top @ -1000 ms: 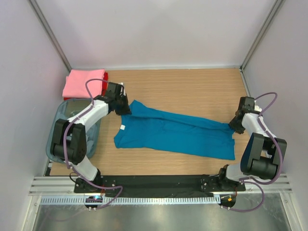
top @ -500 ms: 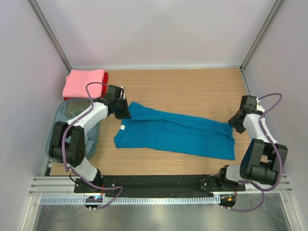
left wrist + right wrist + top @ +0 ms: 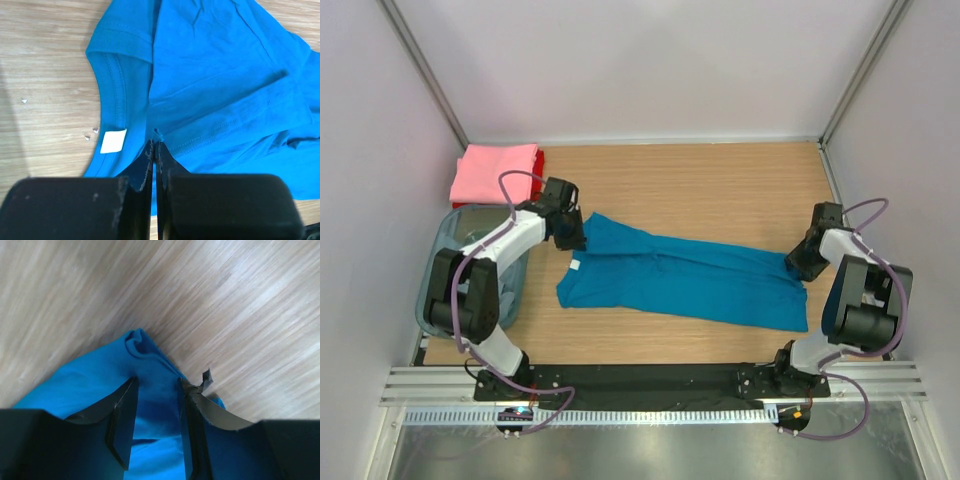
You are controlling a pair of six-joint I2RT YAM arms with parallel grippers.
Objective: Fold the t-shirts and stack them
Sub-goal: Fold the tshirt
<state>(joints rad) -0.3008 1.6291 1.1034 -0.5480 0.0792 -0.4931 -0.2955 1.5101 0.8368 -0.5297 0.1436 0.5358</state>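
Note:
A teal t-shirt (image 3: 680, 280) lies stretched across the middle of the table, collar end to the left. My left gripper (image 3: 575, 238) is at its top left, shut with a small pinch of the teal t-shirt (image 3: 225, 75) at the tips of my left gripper (image 3: 156, 144), beside the collar and its white label (image 3: 112, 141). My right gripper (image 3: 795, 262) is open over the right hem corner. In the right wrist view the teal t-shirt (image 3: 85, 385) lies under my right gripper (image 3: 157, 382) and in the gap between its separated fingers.
A folded pink t-shirt (image 3: 495, 170) rests on a red one (image 3: 539, 158) at the back left corner. Just in front of them stands a translucent grey-blue bin (image 3: 445, 250). Walls close in on both sides, the right one near the right arm.
My right gripper opened wider, drew back a little, then came left over the hem corner again. The left gripper stayed shut and barely shifted.

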